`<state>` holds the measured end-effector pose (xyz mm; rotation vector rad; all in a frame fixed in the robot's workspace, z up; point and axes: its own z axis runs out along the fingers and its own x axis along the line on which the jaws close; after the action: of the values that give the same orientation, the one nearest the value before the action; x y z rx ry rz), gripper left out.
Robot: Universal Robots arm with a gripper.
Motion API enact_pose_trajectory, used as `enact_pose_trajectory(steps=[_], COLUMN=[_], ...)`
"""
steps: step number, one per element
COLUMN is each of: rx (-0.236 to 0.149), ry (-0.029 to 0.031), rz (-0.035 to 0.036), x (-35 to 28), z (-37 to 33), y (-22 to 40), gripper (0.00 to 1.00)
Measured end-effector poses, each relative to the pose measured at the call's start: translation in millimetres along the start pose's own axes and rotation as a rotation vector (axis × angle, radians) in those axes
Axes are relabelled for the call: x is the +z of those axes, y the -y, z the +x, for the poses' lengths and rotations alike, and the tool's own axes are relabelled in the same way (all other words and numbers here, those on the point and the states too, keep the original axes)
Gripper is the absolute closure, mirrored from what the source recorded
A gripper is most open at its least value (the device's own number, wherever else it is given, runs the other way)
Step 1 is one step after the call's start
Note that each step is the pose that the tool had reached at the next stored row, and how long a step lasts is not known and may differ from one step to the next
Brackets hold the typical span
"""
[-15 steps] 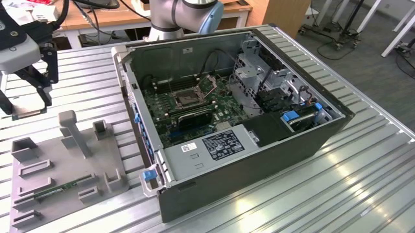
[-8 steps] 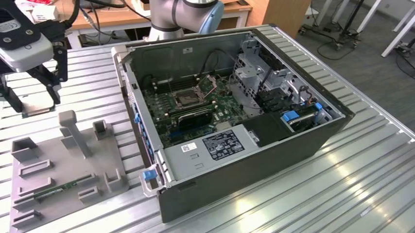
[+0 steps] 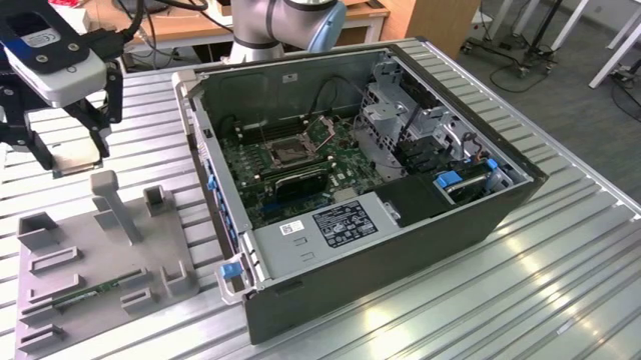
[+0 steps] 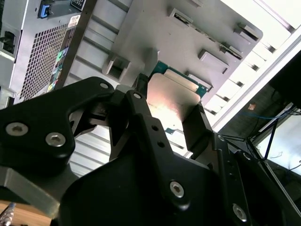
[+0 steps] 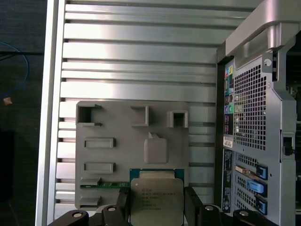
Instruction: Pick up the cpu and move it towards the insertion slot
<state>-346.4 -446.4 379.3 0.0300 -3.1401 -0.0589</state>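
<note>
Table: slatted silver aluminium bench (image 3: 561,247); everything below stands on it.
Case: dark grey computer tower (image 3: 401,255) lying on its side with the side panel off, at the centre of the exterior view; a green circuit board (image 3: 335,176) lines its floor.
Arm: silver and pale blue robot arm (image 3: 290,22), at twelve o'clock in the exterior view, behind the case.
Holder: flat grey plastic plate with raised pockets (image 3: 110,247), on the table at eight o'clock from the case.
Gripper: black two-finger pincer (image 3: 75,161), at ten o'clock in the exterior view; its jaws are drawn narrow and clamp the cpu, one finger (image 5: 193,202) against each side edge.
Insertion slot: square socket with a dark centre and silver frame (image 3: 288,152), mid-board, well apart from the gripper at about three o'clock from it.
Cpu: small flat square chip (image 5: 156,197) with a pale silver face and green-edged rim, held between the fingers, apart from the holder.
Memory stick: long thin green strip (image 3: 95,292), lying in a groove at six o'clock on the holder.
</note>
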Motion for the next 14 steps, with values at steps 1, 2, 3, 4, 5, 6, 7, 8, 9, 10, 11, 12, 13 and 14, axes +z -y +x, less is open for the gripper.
enact_pose_trajectory(steps=[1, 2, 3, 4, 5, 6, 7, 8, 9, 10, 11, 12, 13, 14], rx=[0.0, 0.0, 0.0, 0.0, 0.0, 0.0, 0.0, 0.0, 0.0, 0.0, 0.0, 0.0, 0.0, 0.0], ry=[-0.0001, 0.0, 0.0, -0.0001, 0.0, -0.0001, -0.0001, -0.0001, 0.0, -0.0001, 0.0, 0.0, -0.0001, 0.0], rz=[0.0, 0.0, 0.0, 0.0, 0.0, 0.0001, 0.0001, 0.0001, 0.0, 0.0001, 0.0, 0.0, 0.0001, 0.0], x=[0.0, 0.0, 0.0, 0.0, 0.0, -0.1, -0.1, -0.1, 0.0, -0.1, 0.0, 0.0, -0.1, 0.0], z=[-1.8, -3.6, -5.3, -7.0, -8.5, -9.9, -11.2, -12.4, -13.5, -14.5, -15.4, -16.3, -17.1, -17.9], y=[0.0, 0.0, 0.1, 0.1, 0.1, 0.2, 0.2, 0.2, 0.3, 0.3, 0.3, 0.3, 0.3, 0.3], gripper=[0.45, 0.45, 0.45, 0.45, 0.45, 0.45, 0.45, 0.45, 0.45, 0.45, 0.45, 0.45, 0.45, 0.45])
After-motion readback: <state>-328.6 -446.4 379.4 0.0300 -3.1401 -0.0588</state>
